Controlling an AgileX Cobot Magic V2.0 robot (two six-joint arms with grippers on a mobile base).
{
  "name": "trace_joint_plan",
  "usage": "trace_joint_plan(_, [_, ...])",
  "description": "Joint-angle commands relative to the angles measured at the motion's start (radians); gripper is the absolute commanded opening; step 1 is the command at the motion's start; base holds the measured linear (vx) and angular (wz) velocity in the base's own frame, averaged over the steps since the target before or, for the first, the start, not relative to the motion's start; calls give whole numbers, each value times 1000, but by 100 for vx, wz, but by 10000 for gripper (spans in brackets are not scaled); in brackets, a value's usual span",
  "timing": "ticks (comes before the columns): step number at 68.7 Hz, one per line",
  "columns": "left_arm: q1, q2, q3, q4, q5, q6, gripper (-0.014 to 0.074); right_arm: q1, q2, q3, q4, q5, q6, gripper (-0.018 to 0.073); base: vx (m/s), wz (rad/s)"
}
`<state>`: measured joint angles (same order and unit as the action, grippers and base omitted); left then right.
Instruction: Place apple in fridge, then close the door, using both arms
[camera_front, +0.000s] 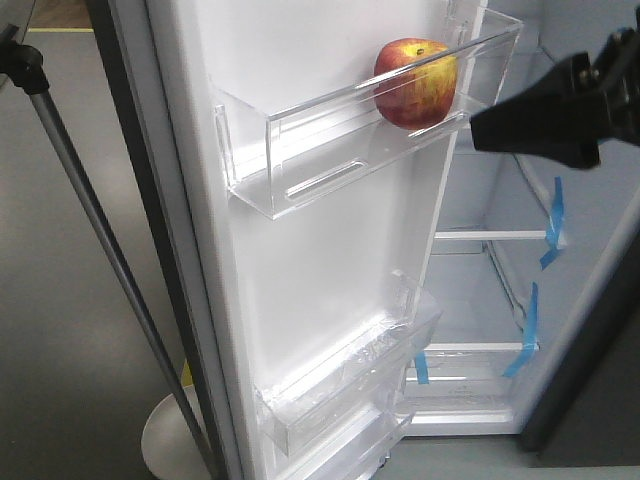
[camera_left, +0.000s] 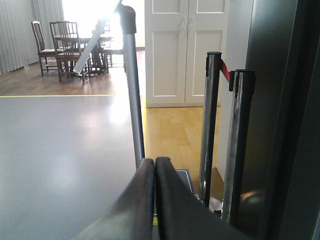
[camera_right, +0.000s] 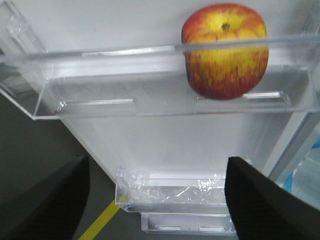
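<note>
Door: stands open, white inner face showing.
Apple: we log it in the door's upper bin, at the end nearest the fridge.
Right gripper: facing the door below that bin, fingers spread wide, empty.
Left gripper: fingers pressed together, nothing between them; we cannot place it against the door.
Room: grey floor and a slanting pole on the door's outer side. From the left wrist we see a yellow line, wooden flooring, white cupboard, chrome posts and chairs.

Front view facing door, right wrist close in front of same bin, left wrist facing away.
</note>
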<state>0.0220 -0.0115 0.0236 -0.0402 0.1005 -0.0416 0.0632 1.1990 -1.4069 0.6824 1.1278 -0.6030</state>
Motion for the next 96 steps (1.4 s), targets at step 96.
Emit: trace_joint_plan(96, [-1, -14, -17, -9, -82, -8, -6, -4, -927, 944, 93, 21, -29, 476, 0, 0])
